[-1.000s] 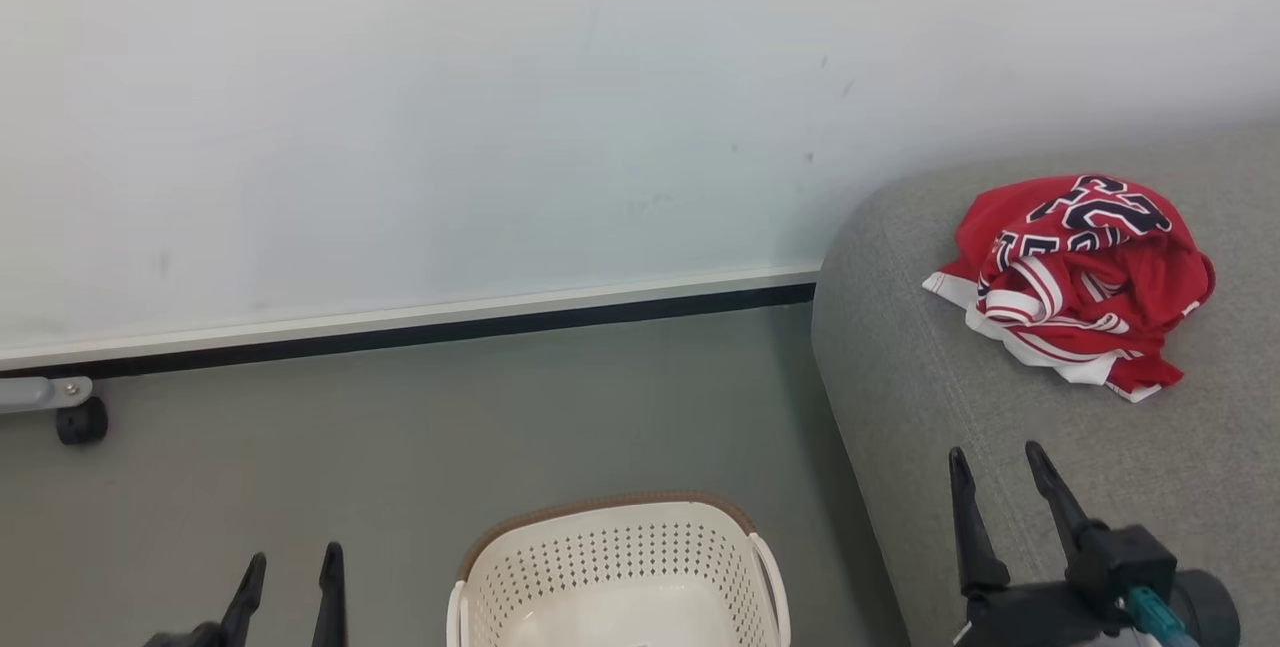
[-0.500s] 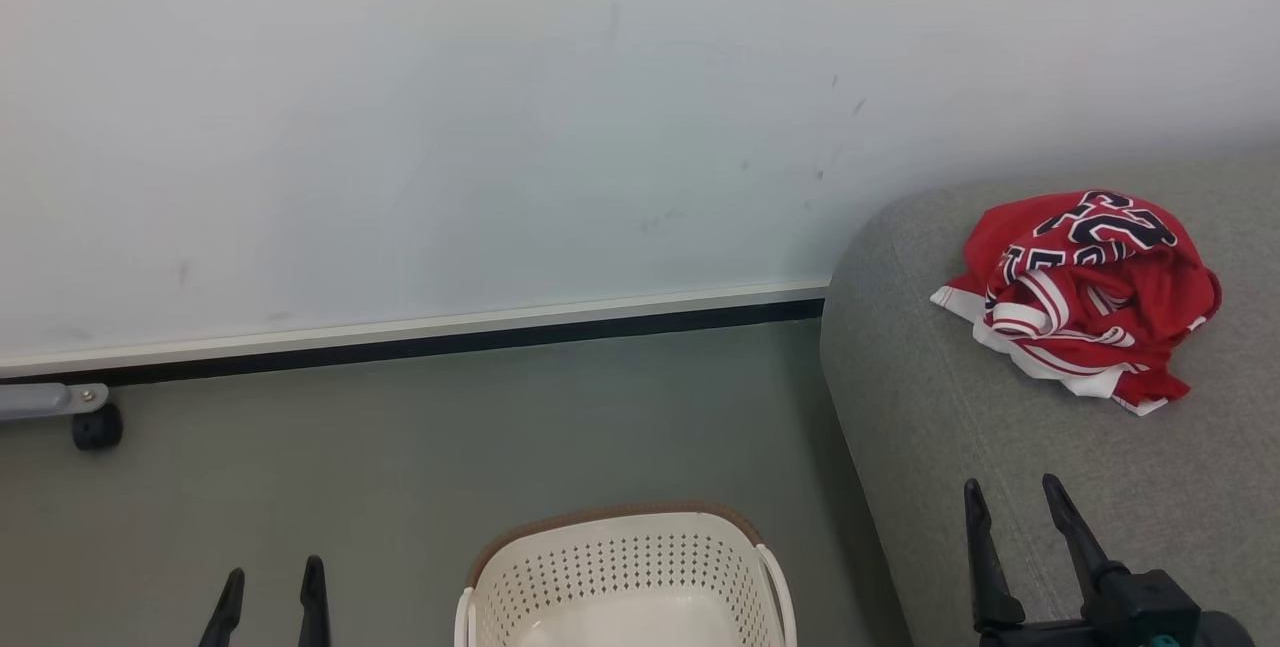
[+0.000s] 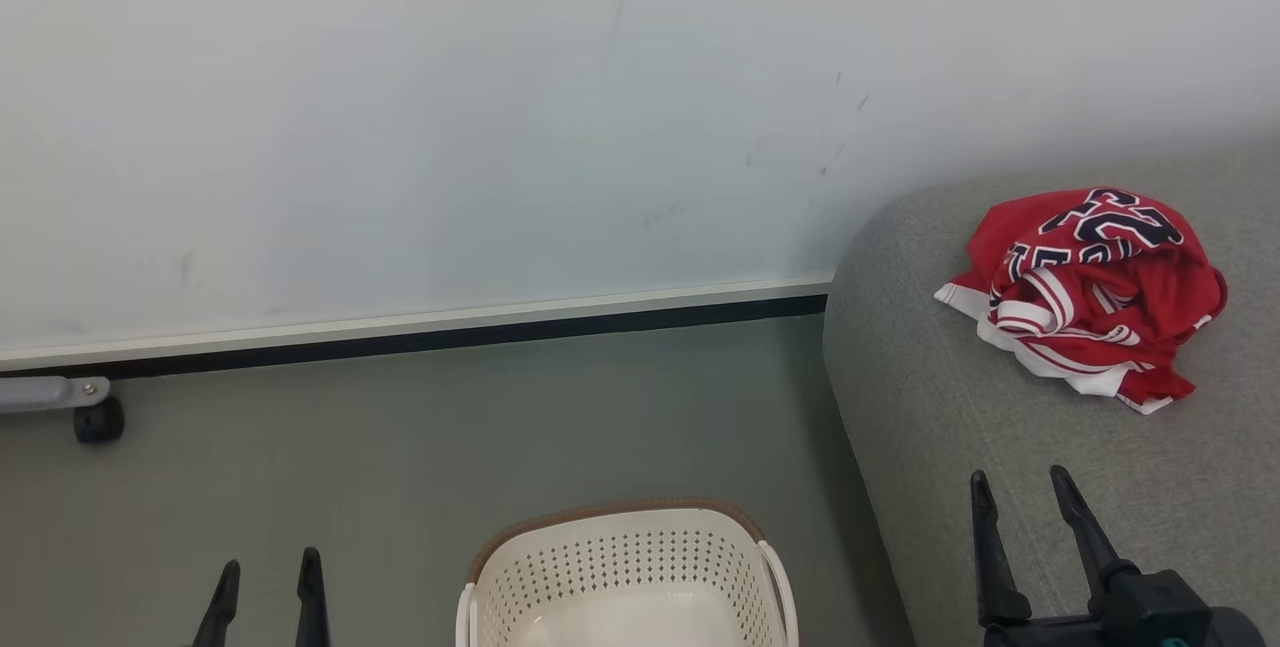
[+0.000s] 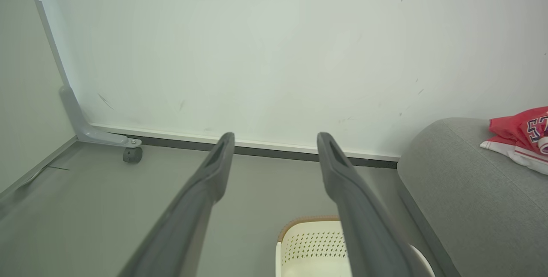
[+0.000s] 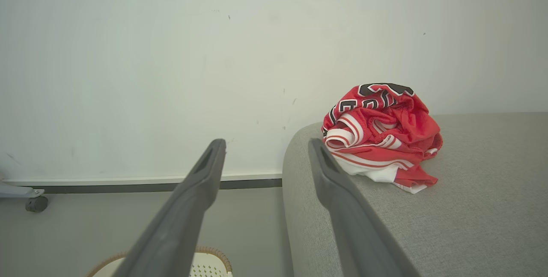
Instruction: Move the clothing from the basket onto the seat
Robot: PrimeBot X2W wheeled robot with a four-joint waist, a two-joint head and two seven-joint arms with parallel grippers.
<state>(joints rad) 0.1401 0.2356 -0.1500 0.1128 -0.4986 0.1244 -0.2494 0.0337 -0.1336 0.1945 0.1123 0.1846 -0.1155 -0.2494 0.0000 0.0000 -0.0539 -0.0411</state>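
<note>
Red crumpled clothing (image 3: 1100,297) on grey woven seat (image 3: 930,427) — cream perforated basket (image 3: 620,557) nearby; L pincer (image 3: 271,559) & R pincer (image 3: 1018,473) both apart, empty.

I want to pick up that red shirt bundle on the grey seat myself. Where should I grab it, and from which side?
Probably pinch the clothing at its raised, bunched middle, where the striped folds stick up, coming down from above. It lies crumpled in a heap on the seat, and its edges lie flat.
</note>
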